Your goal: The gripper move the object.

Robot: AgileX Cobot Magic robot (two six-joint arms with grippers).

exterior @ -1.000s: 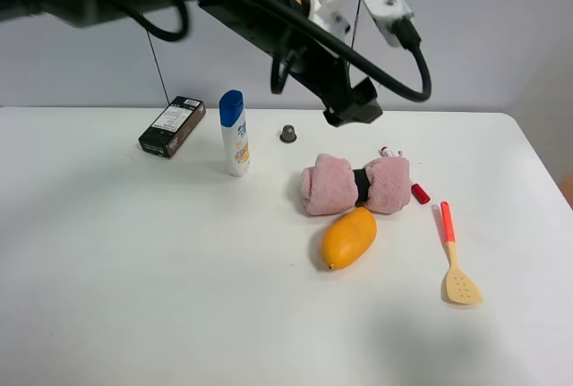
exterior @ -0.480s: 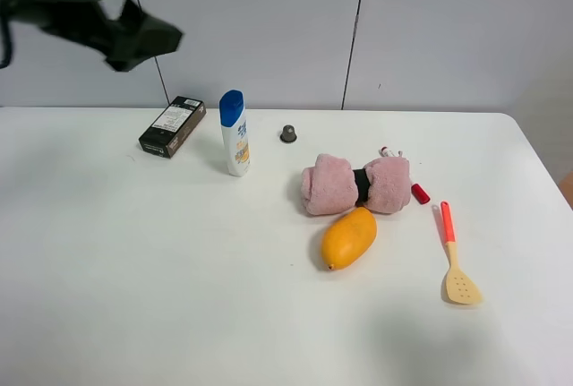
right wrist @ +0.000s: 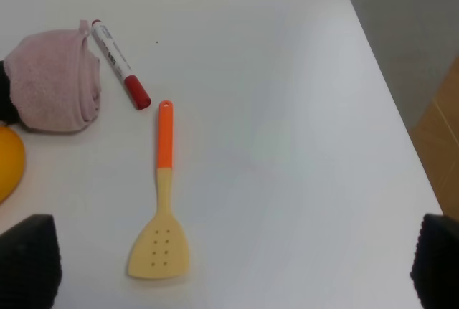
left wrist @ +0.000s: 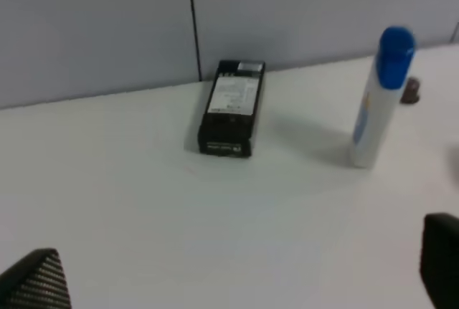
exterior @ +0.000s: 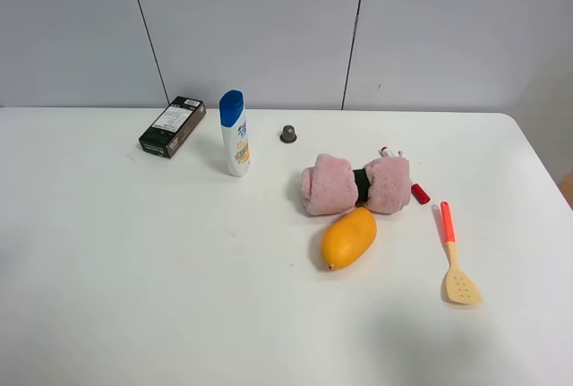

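Left wrist: black box point(left wrist: 231, 107) label (unreadable), bottle point(left wrist: 377, 99).

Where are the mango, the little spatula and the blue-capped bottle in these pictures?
mango point(exterior: 348, 238), exterior high view, middle of the fruit.
spatula point(right wrist: 162, 217), right wrist view, pale neck above the perforated blade.
blue-capped bottle point(exterior: 236, 143), exterior high view, white body under the cap.

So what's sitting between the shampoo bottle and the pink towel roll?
Only a small dark cap, set back towards the wall; otherwise bare table between bottle and towel, per the exterior high view.
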